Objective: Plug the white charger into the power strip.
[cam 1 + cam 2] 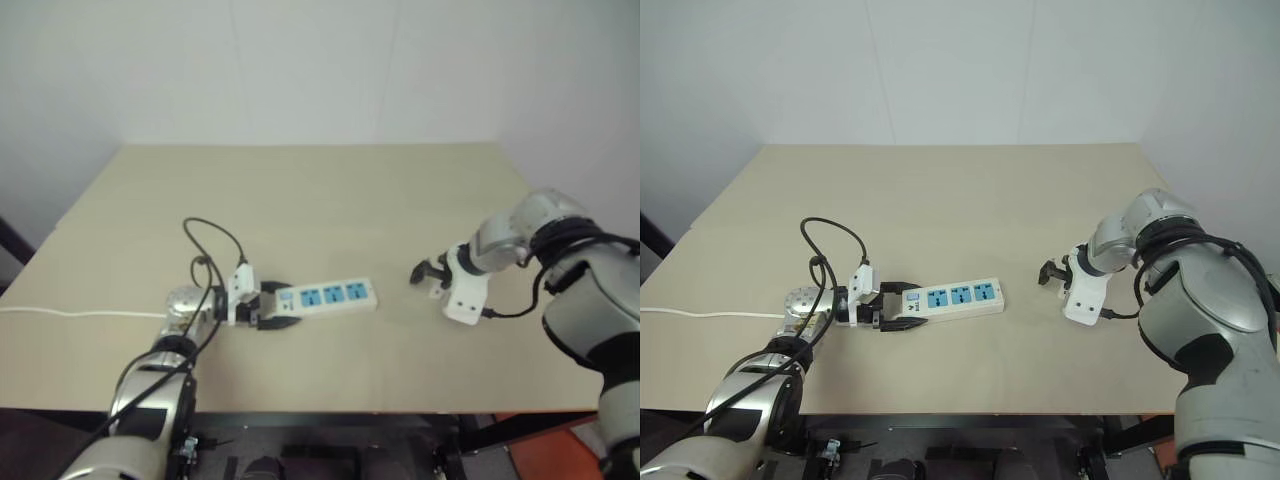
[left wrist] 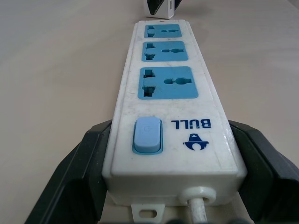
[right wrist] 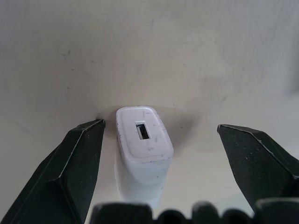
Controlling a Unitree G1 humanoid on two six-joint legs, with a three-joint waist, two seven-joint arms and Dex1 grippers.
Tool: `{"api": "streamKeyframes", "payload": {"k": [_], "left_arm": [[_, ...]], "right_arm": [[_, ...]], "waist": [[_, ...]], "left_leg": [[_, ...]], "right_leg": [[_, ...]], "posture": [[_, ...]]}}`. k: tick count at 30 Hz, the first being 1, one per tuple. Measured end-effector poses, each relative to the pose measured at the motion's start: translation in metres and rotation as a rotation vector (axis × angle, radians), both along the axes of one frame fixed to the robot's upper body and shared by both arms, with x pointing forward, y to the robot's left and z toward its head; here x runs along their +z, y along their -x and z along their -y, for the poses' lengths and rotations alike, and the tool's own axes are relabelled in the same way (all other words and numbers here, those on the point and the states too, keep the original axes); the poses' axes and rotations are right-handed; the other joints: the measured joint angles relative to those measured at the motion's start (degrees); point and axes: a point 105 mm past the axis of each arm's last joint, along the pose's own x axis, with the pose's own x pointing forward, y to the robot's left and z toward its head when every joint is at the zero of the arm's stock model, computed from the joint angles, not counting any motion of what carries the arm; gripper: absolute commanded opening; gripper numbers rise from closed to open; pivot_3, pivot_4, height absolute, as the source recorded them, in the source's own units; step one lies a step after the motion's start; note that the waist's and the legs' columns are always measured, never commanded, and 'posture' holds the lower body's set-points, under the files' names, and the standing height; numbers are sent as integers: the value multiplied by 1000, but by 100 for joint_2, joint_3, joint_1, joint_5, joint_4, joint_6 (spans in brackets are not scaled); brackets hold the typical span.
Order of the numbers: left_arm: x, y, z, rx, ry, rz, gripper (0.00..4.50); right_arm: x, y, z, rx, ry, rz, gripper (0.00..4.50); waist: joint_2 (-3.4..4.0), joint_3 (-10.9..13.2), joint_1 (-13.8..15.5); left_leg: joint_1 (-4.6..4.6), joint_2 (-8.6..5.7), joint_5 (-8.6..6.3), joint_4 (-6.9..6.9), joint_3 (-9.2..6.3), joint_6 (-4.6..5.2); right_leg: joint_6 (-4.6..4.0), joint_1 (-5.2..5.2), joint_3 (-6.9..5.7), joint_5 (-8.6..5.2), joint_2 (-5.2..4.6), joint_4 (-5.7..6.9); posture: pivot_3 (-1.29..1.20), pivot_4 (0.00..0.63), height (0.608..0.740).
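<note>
White charger (image 3: 143, 151) between spread jaws (open tabletop (image 1: 330, 190) beyond)

The power strip (image 1: 952, 297) lies flat with 3 blue sockets facing up; the white charger (image 3: 142, 149) stands upright well to its right.

Head eyes overlook one table (image 1: 330, 200); wrist cameras peer close along each tool.

Left gripper (image 1: 902, 306) fingers straddle power strip (image 1: 952, 298) switch end on table (image 1: 970, 190); right gripper (image 1: 1053, 272) apart.
</note>
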Motion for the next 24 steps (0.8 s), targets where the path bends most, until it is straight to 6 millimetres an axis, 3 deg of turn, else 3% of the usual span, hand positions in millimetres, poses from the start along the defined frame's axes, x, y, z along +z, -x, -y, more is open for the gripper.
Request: {"api": "streamKeyframes", "payload": {"k": [3, 13, 21, 24], "left_arm": [[0, 0, 0, 3, 2, 1, 3283], [-1, 0, 0, 3, 3, 0, 3283], [-1, 0, 0, 4, 3, 0, 3283], [0, 0, 0, 3, 3, 1, 3283]], "right_arm": [[0, 0, 0, 27, 4, 3, 4500], [-5, 3, 6, 82, 63, -15, 1157], [-4, 3, 7, 85, 61, -16, 1137], [5, 2, 1, 46, 1, -10, 1137]], "waist": [[1, -1, 0], [13, -7, -2], [20, -10, -2], [22, -9, -2]], "left_leg": [[1, 0, 0, 0, 0, 0], [1, -1, 0, -5, 0, 0], [0, -1, 0, -6, 0, 0], [-2, -1, 0, -6, 0, 0]], "right_leg": [[0, 1, 0, 0, 0, 0], [-1, -3, 1, -1, 0, 0], [-1, -4, 1, -1, 0, 0], [-1, -4, 2, -1, 0, 0]], "posture": [[0, 150, 740], [0, 150, 740], [0, 150, 740], [0, 150, 740]]}}
